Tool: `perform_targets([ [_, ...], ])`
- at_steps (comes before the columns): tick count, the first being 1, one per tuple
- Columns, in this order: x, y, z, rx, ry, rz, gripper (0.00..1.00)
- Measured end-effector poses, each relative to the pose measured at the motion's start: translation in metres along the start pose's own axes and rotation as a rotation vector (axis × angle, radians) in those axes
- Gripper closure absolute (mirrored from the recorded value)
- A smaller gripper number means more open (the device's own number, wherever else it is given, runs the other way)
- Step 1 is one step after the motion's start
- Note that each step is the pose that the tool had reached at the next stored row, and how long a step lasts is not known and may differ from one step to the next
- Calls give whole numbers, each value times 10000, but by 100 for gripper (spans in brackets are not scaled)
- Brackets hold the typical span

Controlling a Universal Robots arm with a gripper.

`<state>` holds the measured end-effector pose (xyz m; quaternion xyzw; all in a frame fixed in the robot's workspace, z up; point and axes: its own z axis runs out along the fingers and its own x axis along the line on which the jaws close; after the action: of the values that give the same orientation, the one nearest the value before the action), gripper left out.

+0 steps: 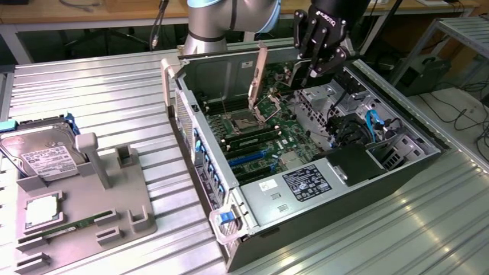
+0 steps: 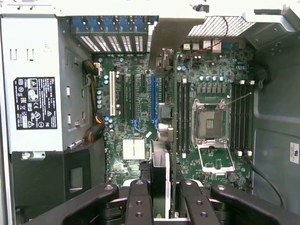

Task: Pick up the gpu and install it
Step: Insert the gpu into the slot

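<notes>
My gripper (image 1: 312,73) hangs over the open computer case (image 1: 397,177), shut on the gpu (image 1: 260,73). The card stands on edge above the motherboard (image 1: 260,137), and its pale metal bracket strip points toward the case's rear wall. In the wrist view the gpu (image 2: 161,164) shows edge-on. It runs from between the black fingers (image 2: 139,201) out over the blue expansion slot (image 2: 153,101), with its bracket near the slot openings in the rear wall. The card hovers above the board, apart from the slots.
A grey holder tray (image 1: 114,212) lies at the exterior view's left with a silver hard drive (image 1: 42,152), a processor chip (image 1: 42,209) and a green memory stick (image 1: 73,227). Inside the case are a labelled power supply (image 2: 35,103), the open processor socket (image 2: 209,123) and cables.
</notes>
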<state>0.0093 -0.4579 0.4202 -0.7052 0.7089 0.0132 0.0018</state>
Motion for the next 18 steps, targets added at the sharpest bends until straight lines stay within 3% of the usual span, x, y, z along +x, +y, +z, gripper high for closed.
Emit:
perform_targets([
  [18, -12, 39, 73, 4, 15, 0, 72],
])
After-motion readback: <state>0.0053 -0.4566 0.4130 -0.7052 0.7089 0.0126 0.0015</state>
